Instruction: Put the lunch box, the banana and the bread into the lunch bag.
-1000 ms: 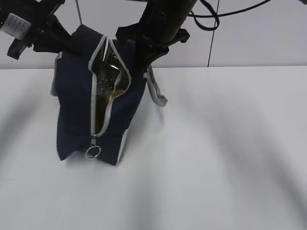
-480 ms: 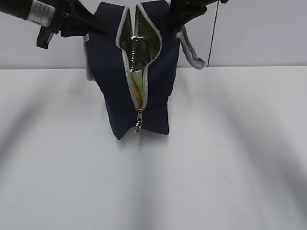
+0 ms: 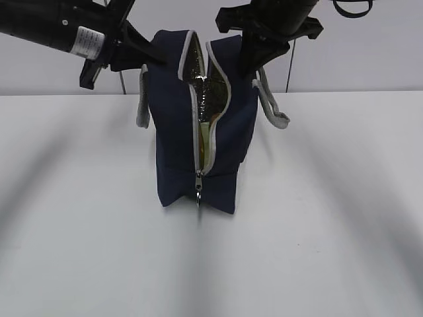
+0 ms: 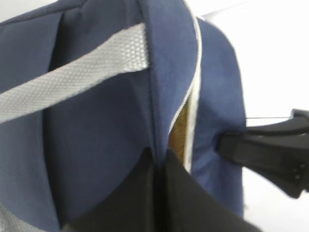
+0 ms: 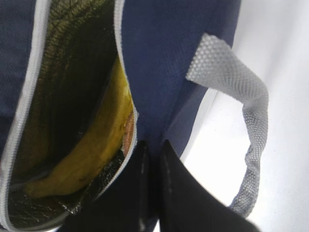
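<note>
Both tools pinch lunch bag [image 3: 178, 132] rim; bag shifted right, zipper-end now facing camera.

I see a big white table [image 3: 317, 231] that fills most of my view. Soft grey shadows lie across it in long stripes. Behind the table stands a pale wall [image 3: 370, 59]. A thin dark line [image 3: 291, 69] runs straight down that wall to the table's back edge.
</note>
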{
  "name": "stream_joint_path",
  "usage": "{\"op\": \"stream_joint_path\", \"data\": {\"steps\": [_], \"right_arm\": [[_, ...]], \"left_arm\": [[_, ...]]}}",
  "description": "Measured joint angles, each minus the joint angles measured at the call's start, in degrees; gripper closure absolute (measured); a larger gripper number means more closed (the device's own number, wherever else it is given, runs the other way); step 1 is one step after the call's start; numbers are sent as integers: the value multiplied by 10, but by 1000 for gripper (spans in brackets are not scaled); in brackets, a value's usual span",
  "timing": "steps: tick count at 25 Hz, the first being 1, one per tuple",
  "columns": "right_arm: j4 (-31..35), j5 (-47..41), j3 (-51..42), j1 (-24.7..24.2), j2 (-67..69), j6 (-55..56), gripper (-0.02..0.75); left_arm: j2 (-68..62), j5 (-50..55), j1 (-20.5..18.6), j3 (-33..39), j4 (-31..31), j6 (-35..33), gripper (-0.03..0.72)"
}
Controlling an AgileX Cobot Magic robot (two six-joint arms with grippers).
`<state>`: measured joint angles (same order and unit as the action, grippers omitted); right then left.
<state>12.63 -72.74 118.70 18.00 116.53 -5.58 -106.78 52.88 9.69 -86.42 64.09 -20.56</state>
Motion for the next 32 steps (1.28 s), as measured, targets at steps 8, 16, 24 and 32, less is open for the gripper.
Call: {"op": "stream_joint_path", "data": {"steps": [8, 16, 24, 32], "right_arm": [[1, 4, -11, 0, 0, -1, 736], [19, 8, -11, 0, 1, -1, 386], [16, 8, -11, 0, -5, -2, 230], [18, 10, -25, 13, -93, -15, 225]], "left_arm": [[-27, 8, 1, 0, 32, -5, 691], [-32, 12, 1, 0, 31, -6, 592], [-32, 57, -24, 0, 31, -6, 242], [46, 107, -68, 0, -90, 6, 255]]}}
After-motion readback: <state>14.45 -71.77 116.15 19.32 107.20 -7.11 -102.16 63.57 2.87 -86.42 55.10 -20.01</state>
